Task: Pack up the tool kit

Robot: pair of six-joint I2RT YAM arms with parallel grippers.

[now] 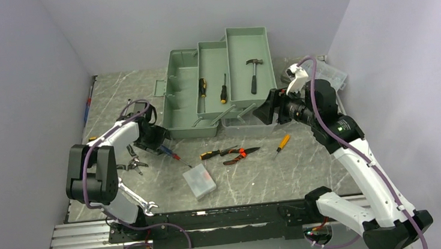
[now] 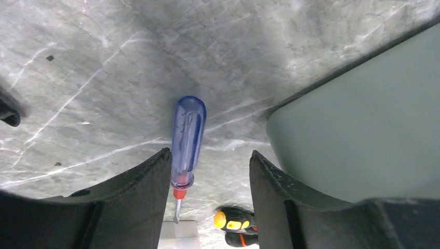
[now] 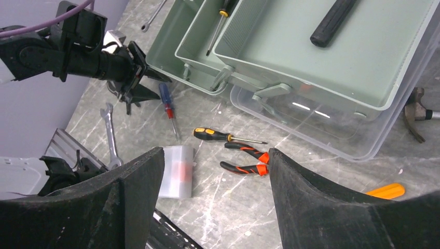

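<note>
Two things are partly out of sight. A clear box (image 1: 337,78) at the back is mostly hidden behind the right arm (image 1: 356,149). In the right wrist view the hammer (image 3: 332,23) shows only its black handle, cut off at the top edge. In the left wrist view just one corner of the kit (image 2: 363,124) shows. The table (image 1: 307,174) is grey stone with white lines, and plain pale walls (image 1: 16,88) stand on three sides. The kit is green and sits at the back middle of the table. It is open, with its trays (image 1: 213,71) stepped up to the right. The top tray holds the hammer. The middle tray holds a black and yellow screwdriver (image 1: 223,89), and it also holds a second screwdriver (image 1: 202,87). The clear lid (image 3: 332,129) lies under the trays. On the table in front of the kit lie a long screwdriver (image 1: 219,153), pliers (image 1: 242,155), an orange screwdriver (image 1: 282,145) and a small case (image 1: 199,182). The left gripper (image 2: 210,155) is spread low over a blue screwdriver (image 2: 187,137). It has one finger on each side of the handle and is not squeezing it. This is just beside the kit's front left corner. The right gripper (image 3: 214,153) is spread wide with nothing in it, up by the kit's right side.
</note>
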